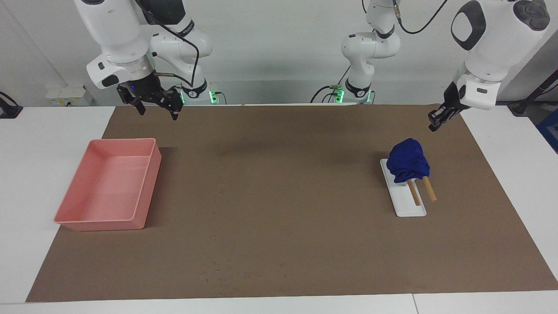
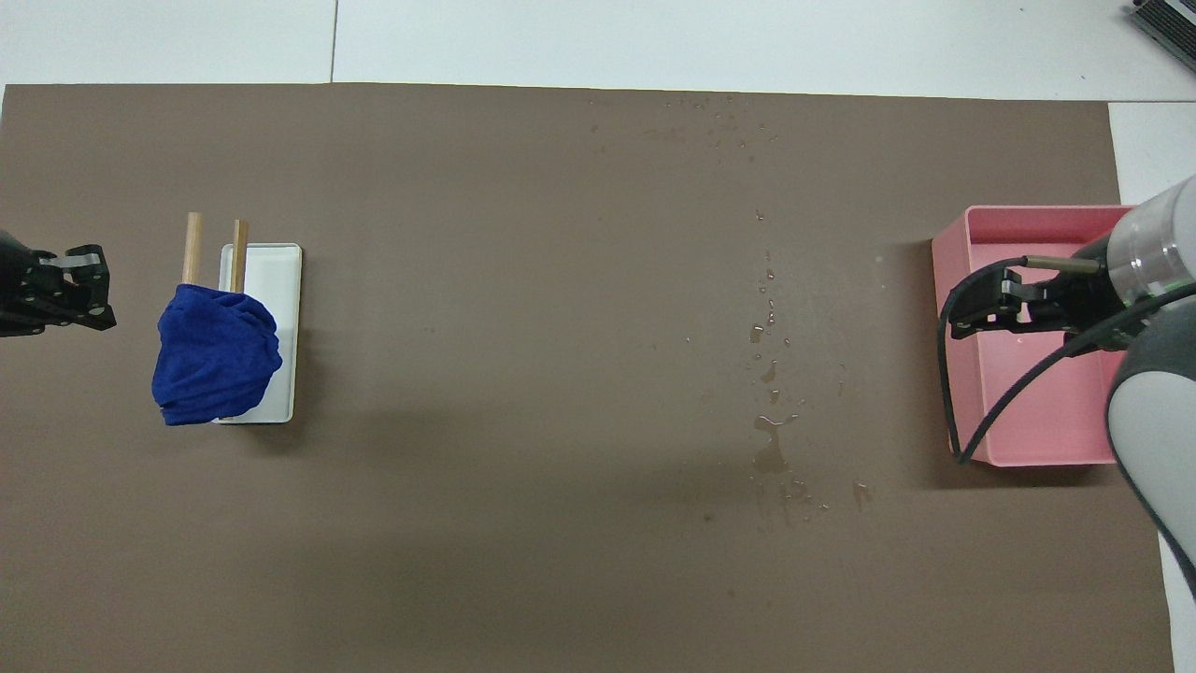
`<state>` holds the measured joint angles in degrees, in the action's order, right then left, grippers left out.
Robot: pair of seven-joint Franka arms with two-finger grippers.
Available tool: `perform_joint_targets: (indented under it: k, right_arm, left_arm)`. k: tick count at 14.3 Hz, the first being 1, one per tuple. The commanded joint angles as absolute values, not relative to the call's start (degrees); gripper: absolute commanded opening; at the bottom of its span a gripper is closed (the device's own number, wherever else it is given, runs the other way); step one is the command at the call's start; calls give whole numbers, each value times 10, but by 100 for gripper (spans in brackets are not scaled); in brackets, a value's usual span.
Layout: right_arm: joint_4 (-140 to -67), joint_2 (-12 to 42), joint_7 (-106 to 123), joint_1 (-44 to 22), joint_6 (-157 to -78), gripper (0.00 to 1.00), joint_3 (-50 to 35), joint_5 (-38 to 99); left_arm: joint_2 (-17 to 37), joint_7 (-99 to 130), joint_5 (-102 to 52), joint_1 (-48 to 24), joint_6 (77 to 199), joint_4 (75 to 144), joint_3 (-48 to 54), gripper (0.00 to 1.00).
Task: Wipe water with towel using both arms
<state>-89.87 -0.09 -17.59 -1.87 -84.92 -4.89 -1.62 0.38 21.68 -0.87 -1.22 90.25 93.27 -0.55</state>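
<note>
The deep-blue towel (image 1: 407,163) (image 2: 217,355) lies bunched over the wooden rods of a white rack (image 1: 409,206) (image 2: 276,280), toward the left arm's end of the table. Nothing grips it. My left gripper (image 1: 433,124) (image 2: 96,297) hangs in the air beside the towel, over the mat's edge, shut and empty. My right gripper (image 1: 158,114) (image 2: 958,316) waits open and empty over the edge of the pink tray. Water (image 2: 771,449) shows as a puddle and a trail of droplets on the brown mat, between the rack and the tray, closer to the tray.
The pink tray (image 1: 104,224) (image 2: 1037,217) sits at the right arm's end of the brown mat (image 1: 279,196). Two wooden rods (image 1: 428,188) stick out of the rack away from the robots. White tabletop borders the mat.
</note>
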Motion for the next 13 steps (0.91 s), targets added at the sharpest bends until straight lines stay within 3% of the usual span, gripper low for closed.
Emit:
perform_joint_targets:
  k: [1,4,5,6,8,13]
  right_arm:
    - [-892,2,-163,-8,-840,100,-55,-18]
    - [-892,2,-163,-8,-840,100,-55,-18]
    - [-892,2,-163,-8,-840,100,-55,-18]
    - [-892,2,-163,-8,-840,100,-55,-18]
    - [-892,2,-163,-8,-840,100,-55,-18]
    - [-892,2,-163,-8,-840,100,-55,-18]
  left_arm:
    - [-10,227,-10,-17,898,938,-6,0]
    - [-37,223,-10,-9,987,1010,-7,0]
    - [-50,224,-10,-6,1033,1048,-10,54]
    - [-59,224,-9,-6,1080,1089,-11,78]
    - [-61,224,-9,-6,1146,1140,-11,100]
    - [-18,222,40,-12,1210,1162,-10,100]
